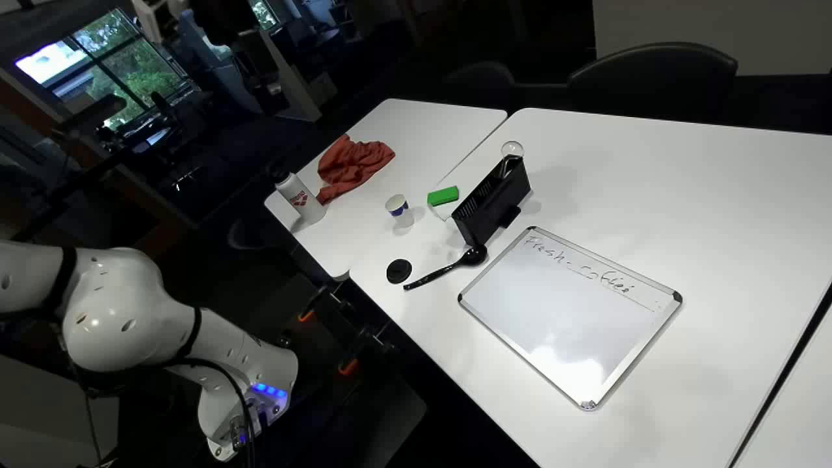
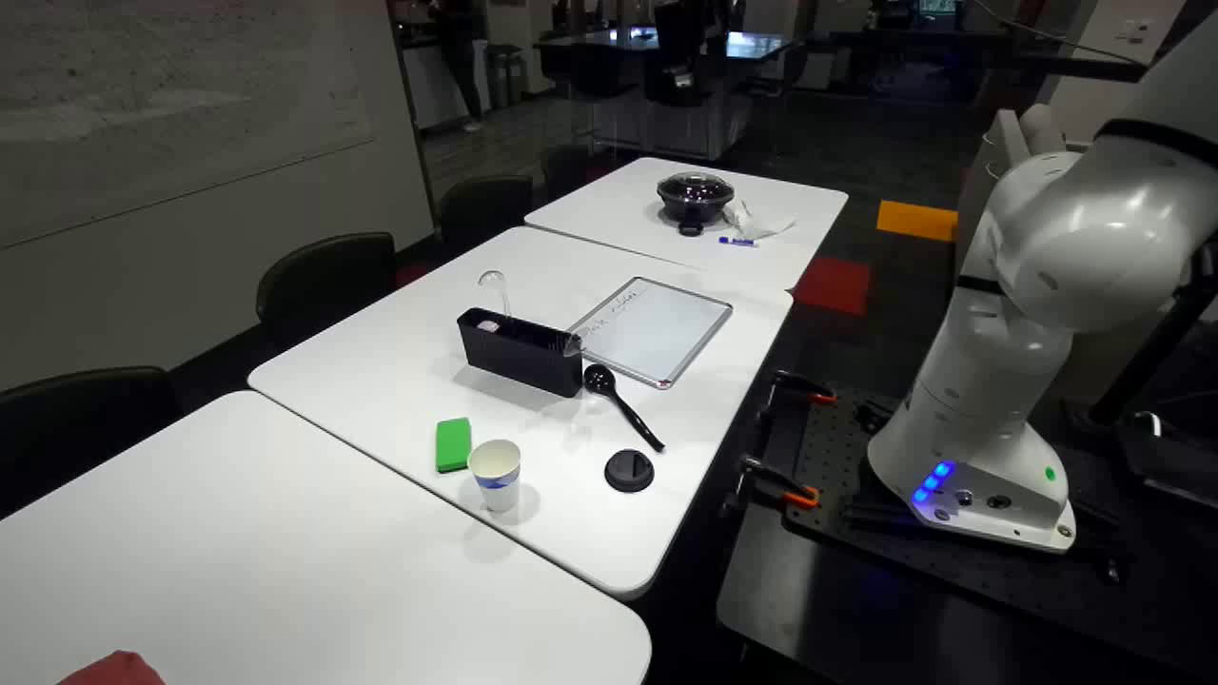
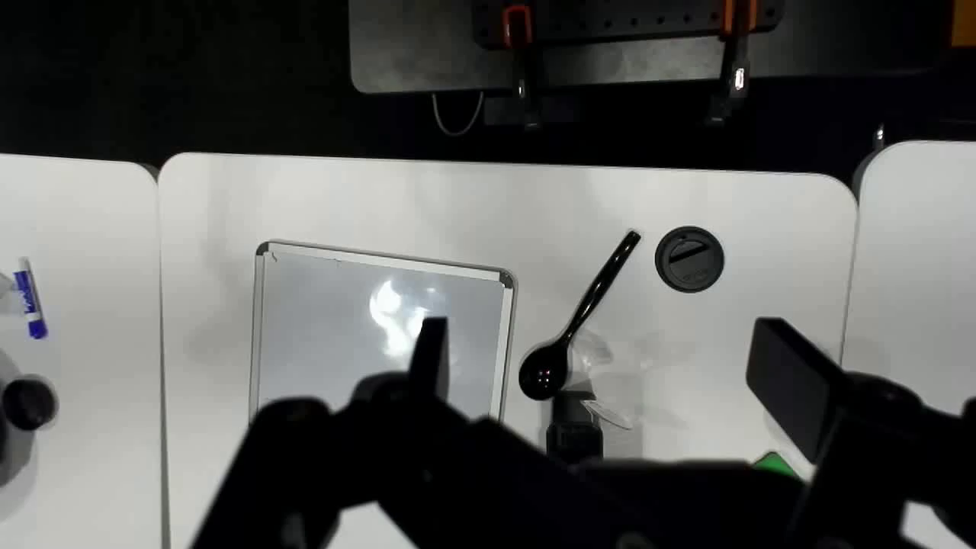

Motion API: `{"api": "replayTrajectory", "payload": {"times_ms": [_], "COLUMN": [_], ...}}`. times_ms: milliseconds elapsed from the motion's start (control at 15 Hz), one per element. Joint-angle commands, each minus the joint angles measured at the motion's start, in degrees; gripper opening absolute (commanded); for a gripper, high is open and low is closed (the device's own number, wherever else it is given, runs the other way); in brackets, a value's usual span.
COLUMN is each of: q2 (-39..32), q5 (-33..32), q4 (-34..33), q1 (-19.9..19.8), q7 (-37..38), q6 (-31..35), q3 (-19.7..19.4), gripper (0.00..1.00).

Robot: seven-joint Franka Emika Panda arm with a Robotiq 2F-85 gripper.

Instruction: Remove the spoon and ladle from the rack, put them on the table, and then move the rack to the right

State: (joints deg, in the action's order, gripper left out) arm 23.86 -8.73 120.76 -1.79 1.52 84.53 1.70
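In the wrist view we've got the gripper (image 3: pixel 601 335) at the bottom of the frame, released, its fingers spread well apart, L & R. Btwn them we see the ladle (image 3: pixel 585 309) lying on the table (image 3: pixel 457 202), bowl below mid-frame, handle slanting to upper R. In an exterior view the rack (image 2: pixel 519 354) stands near mid-frame, just beside the ladle's bowl; touching or not, we can't tell. The see-thru spoon (image 2: pixel 493 280) is in the rack, rounded end poking up above its L half. In an exterior view we've the whiteboard (image 1: pixel 572 325) lying flat, lower R of ctr, w/ handwriting near its top. L of the rack: a green block (image 1: pixel 443 195), then a paper cup (image 1: pixel 396 205). A black lid (image 1: pixel 399 271) is just beside the ladle's handle end. Upper L of ctr: a red cloth (image 1: pixel 354 164) & white bottle (image 1: pixel 303 198). In an exterior view, a dark pot (image 2: pixel 696 197) & blue marker (image 2: pixel 737 242) are at top ctr, on an adjoining table (image 2: pixel 609 205).
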Motion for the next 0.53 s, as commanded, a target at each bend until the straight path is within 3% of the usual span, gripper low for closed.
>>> {"api": "replayTrajectory", "payload": {"times_ms": [0,467], "q2": [-0.1,-1.4], "q5": [-0.1,-0.4], "q4": [-0.1,-0.1], "q1": [0.6,0.6], "q7": [0.2,-1.7], "q6": [-0.1,1.4], "q3": [-0.5,-1.3], "gripper": [1.00,1.00]}}
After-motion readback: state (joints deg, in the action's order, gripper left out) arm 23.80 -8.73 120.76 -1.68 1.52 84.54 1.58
